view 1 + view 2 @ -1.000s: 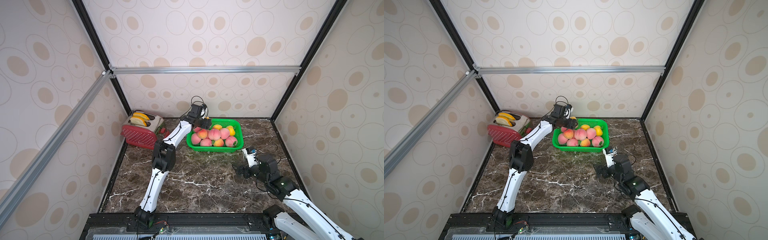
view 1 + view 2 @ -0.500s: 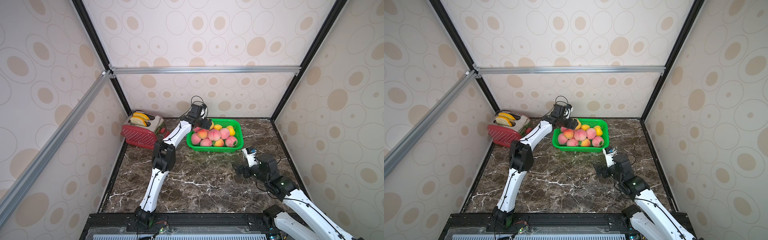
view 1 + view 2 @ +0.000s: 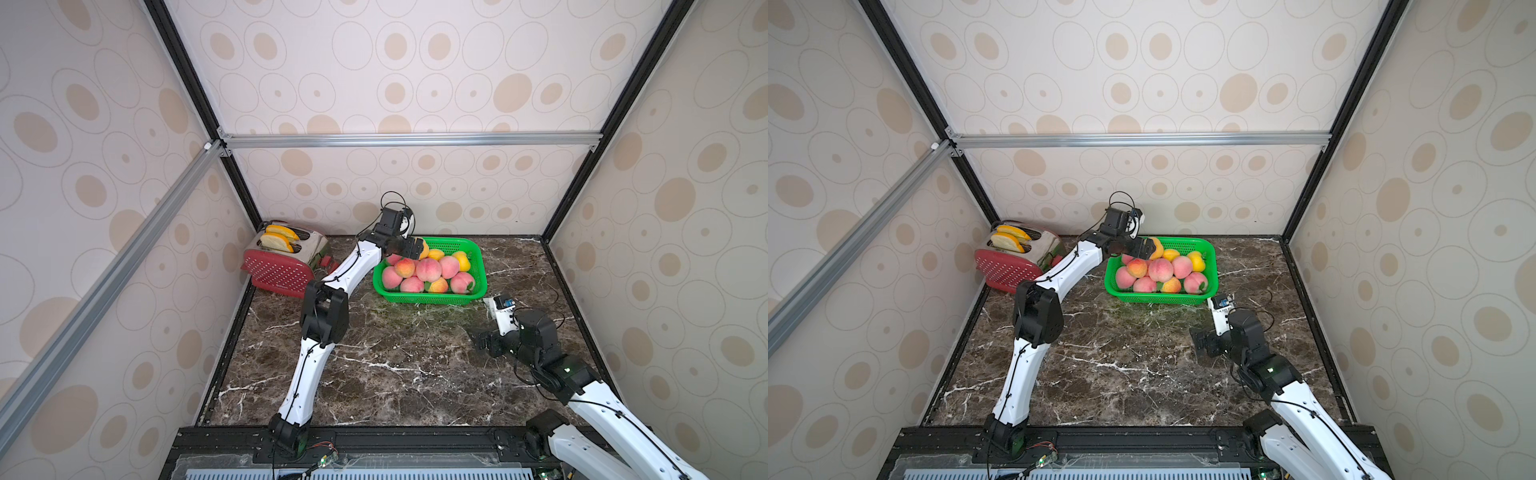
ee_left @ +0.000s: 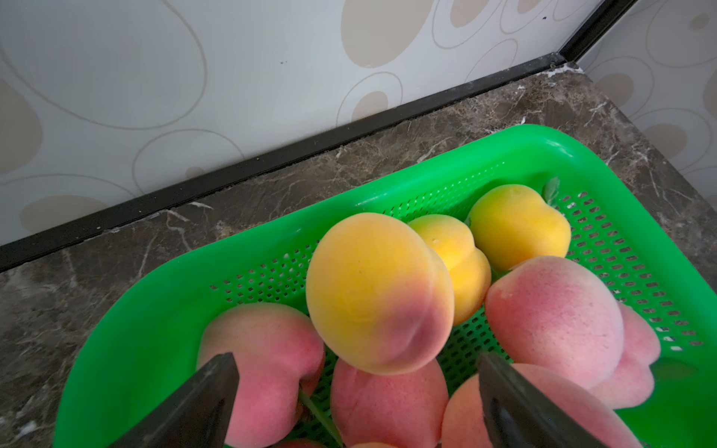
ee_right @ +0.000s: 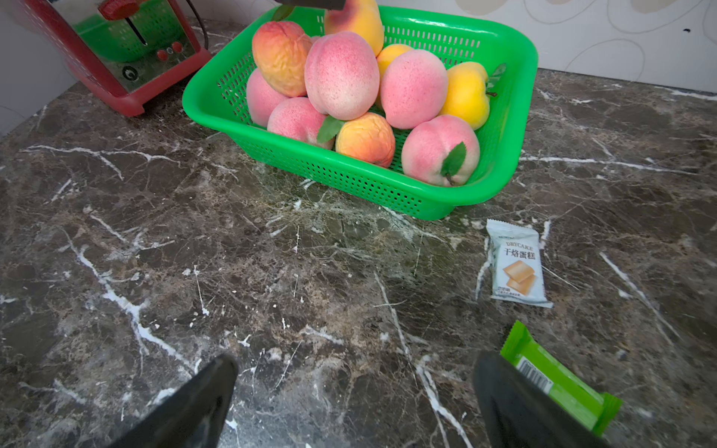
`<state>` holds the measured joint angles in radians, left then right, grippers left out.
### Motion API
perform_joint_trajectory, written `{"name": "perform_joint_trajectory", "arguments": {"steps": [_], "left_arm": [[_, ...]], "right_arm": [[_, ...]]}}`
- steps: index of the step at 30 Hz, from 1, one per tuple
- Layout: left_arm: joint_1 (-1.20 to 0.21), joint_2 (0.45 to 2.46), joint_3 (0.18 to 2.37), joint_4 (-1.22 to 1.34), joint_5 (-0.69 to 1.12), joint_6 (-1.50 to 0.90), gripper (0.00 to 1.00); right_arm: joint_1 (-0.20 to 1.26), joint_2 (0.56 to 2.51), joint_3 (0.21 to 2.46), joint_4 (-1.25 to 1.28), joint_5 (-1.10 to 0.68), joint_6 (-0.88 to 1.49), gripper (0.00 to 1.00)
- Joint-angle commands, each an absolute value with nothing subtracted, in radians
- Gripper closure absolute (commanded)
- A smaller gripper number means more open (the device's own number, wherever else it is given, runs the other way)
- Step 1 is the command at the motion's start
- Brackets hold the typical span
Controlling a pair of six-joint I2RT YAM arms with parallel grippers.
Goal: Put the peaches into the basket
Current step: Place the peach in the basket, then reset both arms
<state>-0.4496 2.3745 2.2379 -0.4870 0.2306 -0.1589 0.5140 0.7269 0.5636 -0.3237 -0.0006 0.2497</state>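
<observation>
The green basket stands at the back of the marble table, piled with several pink, orange and yellow peaches. My left gripper hangs open over the basket's back left corner. A yellow-orange peach lies just past its fingertips, over the pink ones, free of both jaws. Whether it rests on the pile I cannot tell. My right gripper stands open well above bare table in front of the basket.
A red-and-silver toaster holding bread slices stands left of the basket by the wall. In the right wrist view, a pale snack packet and a green packet lie on the table near my right gripper. Walls close in three sides.
The left gripper's jaws have spread wide and let go of the yellow-orange peach, which now shows beyond their tips. The right arm has not moved.
</observation>
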Motion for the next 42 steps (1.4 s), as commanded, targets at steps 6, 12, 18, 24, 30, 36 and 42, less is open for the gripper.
{"name": "perform_joint_trajectory", "arguments": {"steps": [6,12,18,24,30,36,42], "left_arm": [[-0.445,2.092,2.032,-0.461,0.161,-0.161,0.01],[-0.447,1.828,1.721,-0.467,-0.034,-0.222,0.01],[-0.447,1.563,1.397,-0.461,-0.464,-0.296,0.01],[-0.449,1.401,1.18,-0.489,-0.609,-0.355,0.01],[-0.447,1.236,0.902,-0.321,-0.642,-0.303,0.01],[-0.448,1.098,0.612,0.036,-0.656,-0.117,0.01],[-0.346,1.238,0.515,0.401,-0.593,0.095,0.01]], "right_arm": [[0.506,0.722,0.583,-0.416,0.177,0.219,0.0],[0.503,0.696,0.595,-0.465,0.356,0.236,0.0],[0.502,0.638,0.581,-0.438,0.464,0.204,0.0],[0.5,0.635,0.493,-0.339,0.729,0.253,0.0],[0.449,0.554,0.266,0.067,0.61,0.043,0.0],[0.322,0.635,0.169,0.357,0.401,-0.143,0.0],[0.16,1.039,0.186,0.685,0.261,-0.088,0.0]]}}
